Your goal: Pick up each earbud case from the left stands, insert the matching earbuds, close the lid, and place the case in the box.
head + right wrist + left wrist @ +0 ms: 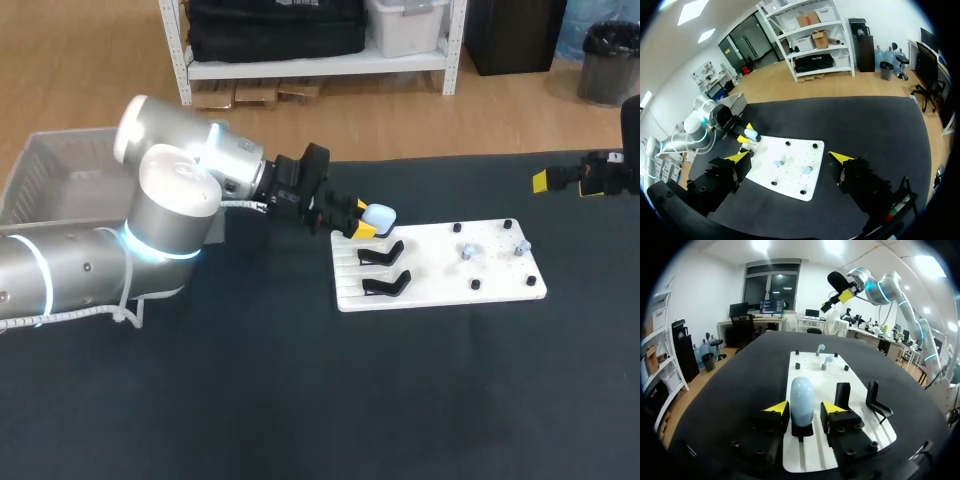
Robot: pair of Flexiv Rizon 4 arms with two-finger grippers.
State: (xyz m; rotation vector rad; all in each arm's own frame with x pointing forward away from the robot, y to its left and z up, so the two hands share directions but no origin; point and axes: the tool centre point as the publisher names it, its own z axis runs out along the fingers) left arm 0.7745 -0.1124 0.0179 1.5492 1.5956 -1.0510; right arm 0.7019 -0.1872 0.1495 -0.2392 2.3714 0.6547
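Straddling the pale blue, rounded earbud case (802,397), the left claw (802,409) is holding its yellow-tipped fingers apart, one on each side. A sliver of gap is showing along at least one flank, so by my reading it is not clamping yet.

The case is standing upright between the fingers, perching on a small black stand (802,430) just under the claw, at the nearest end of the flat white pegboard (812,457).

What is worrying me is that smooth, domed shell: it is offering the tips little to bite on, so an off-centre squeeze is likely sending it twisting or popping out. A lift before the grip is firm is risking a snag on the stand and a tumble onto the dark tabletop (250,400). Two empty black stands (842,395) are sitting just beside the claw, close enough to be clipped on a sideways exit.

The right claw (791,157) is hanging wide apart and empty, well away from it all.
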